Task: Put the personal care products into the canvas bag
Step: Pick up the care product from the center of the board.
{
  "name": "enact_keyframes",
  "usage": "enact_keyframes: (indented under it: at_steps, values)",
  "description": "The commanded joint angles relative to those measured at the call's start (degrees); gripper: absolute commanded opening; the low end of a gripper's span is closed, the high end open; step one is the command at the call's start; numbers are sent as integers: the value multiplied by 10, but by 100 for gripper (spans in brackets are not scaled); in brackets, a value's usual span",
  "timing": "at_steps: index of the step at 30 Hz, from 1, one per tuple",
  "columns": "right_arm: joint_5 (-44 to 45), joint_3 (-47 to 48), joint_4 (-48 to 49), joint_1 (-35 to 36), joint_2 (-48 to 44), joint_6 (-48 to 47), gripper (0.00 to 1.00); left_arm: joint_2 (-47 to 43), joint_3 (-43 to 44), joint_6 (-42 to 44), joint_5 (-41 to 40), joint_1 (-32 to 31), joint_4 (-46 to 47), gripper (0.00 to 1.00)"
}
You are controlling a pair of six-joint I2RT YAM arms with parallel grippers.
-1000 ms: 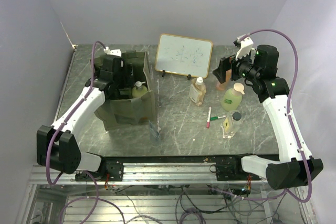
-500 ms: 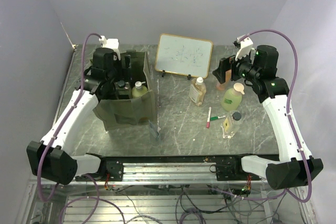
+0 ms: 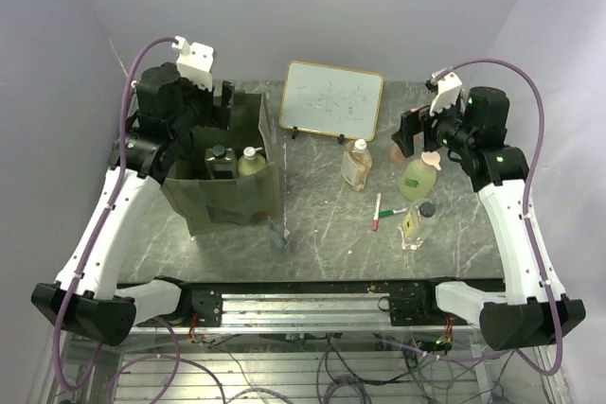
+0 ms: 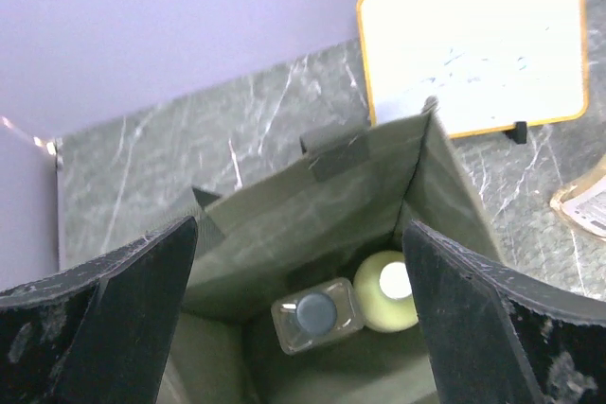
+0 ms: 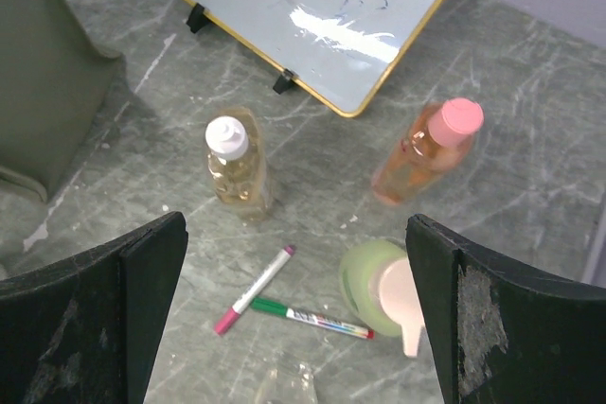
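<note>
The canvas bag [image 3: 227, 203] stands open on the table's left half, a boxy tote of matte olive cloth with creased walls. Two personal care products stand inside it, side by side and touching: a square clear bottle with a dark round cap [image 4: 314, 314] and a rounded yellow-green bottle with a white cap [image 4: 386, 290]. A second ago the left gripper [image 4: 301, 227] was down in the bag's mouth, covering the clear bottle. Now it has lifted up and back above the bag's far-left corner, its black fingers spread wide and holding nothing.

To the right of the bag, well apart from it, a clear amber bottle [image 5: 237, 163] stands on the veined grey stone table [image 3: 322, 234]. Farther right are an orange bottle with a pink cap [image 5: 426, 153], a squat green bottle with a peach pump [image 5: 383, 295] and another clear dark-capped bottle [image 3: 417, 224]. A red marker [image 5: 254, 290] and a green marker [image 5: 312, 317] lie among them.

The right gripper [image 5: 295, 222] hovers over this group, fingers wide apart and empty; it has drawn slightly farther from the bag. Beyond the bag's right corner leans a wood-framed whiteboard [image 3: 331, 99].
</note>
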Motion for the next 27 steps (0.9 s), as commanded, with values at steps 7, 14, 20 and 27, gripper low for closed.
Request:
enact_keyframes:
  at_steps: [7, 14, 20, 27]
  values:
    - [-20, 44, -254, -9, -25, -256, 95, 40, 137, 167, 166, -1, -31, 100]
    - [-26, 20, -424, -9, -13, -415, 96, 76, 172, 154, 171, -12, -28, 100]
    - [17, -26, -433, -7, -25, -480, 100, 86, 171, 146, 168, -14, -25, 100]
    - [34, -73, -431, -7, -17, -527, 100, 93, 174, 141, 173, -14, -24, 99]
